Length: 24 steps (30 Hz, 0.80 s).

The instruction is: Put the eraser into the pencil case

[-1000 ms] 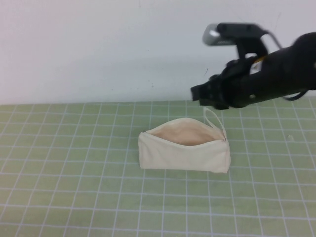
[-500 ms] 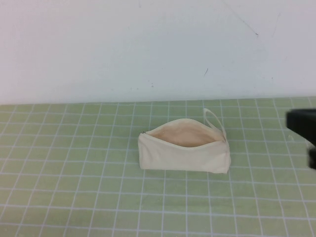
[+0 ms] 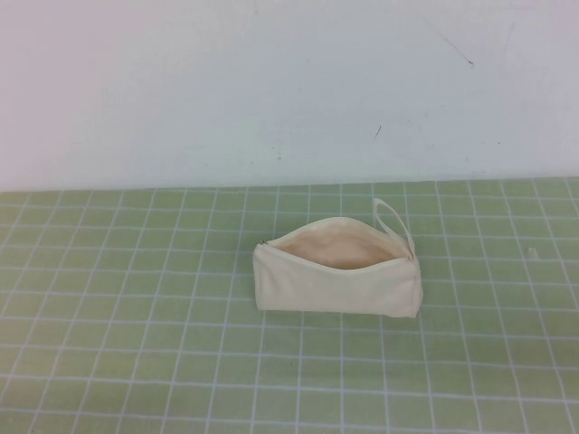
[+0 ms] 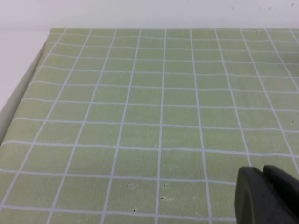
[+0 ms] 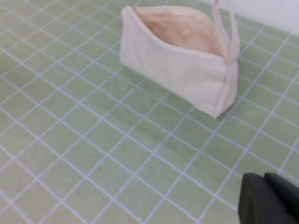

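Note:
The cream pencil case [image 3: 336, 278] lies in the middle of the green grid mat, unzipped, its beige lining showing and its loop strap [image 3: 394, 220] at the right end. It also shows in the right wrist view [image 5: 180, 53]. The eraser is not visible in any view. My right gripper [image 5: 264, 179] is shut and empty, high over the mat, apart from the case on its strap-end side. My left gripper [image 4: 264, 171] is shut and empty over bare mat far from the case. Neither arm shows in the high view.
The green grid mat [image 3: 136, 298] covers the table up to a white wall [image 3: 271, 81] at the back. The mat's edge [image 4: 18, 100] and the white table beside it show in the left wrist view.
My right arm, which was above the case's strap end, has pulled back to the right and left the high view. The pencil case has not moved.

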Available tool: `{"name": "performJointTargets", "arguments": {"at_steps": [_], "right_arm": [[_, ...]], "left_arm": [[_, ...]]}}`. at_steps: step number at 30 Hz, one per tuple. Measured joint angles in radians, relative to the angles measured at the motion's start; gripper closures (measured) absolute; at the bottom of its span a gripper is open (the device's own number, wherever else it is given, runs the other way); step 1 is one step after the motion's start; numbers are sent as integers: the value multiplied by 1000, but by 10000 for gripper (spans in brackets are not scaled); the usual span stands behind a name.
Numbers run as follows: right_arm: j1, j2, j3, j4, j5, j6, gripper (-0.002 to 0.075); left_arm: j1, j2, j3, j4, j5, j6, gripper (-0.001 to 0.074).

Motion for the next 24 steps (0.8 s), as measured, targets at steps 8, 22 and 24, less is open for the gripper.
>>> {"name": "performJointTargets", "arguments": {"at_steps": [8, 22, 24], "right_arm": [[0, -213, 293, -20, -247, 0, 727], [-460, -588, 491, -67, -264, 64, 727], [-497, -631, 515, -74, -254, 69, 727]], "left_arm": [[0, 0, 0, 0, 0, 0, 737], [0, 0, 0, 0, 0, 0, 737], [0, 0, 0, 0, 0, 0, 737]]}}
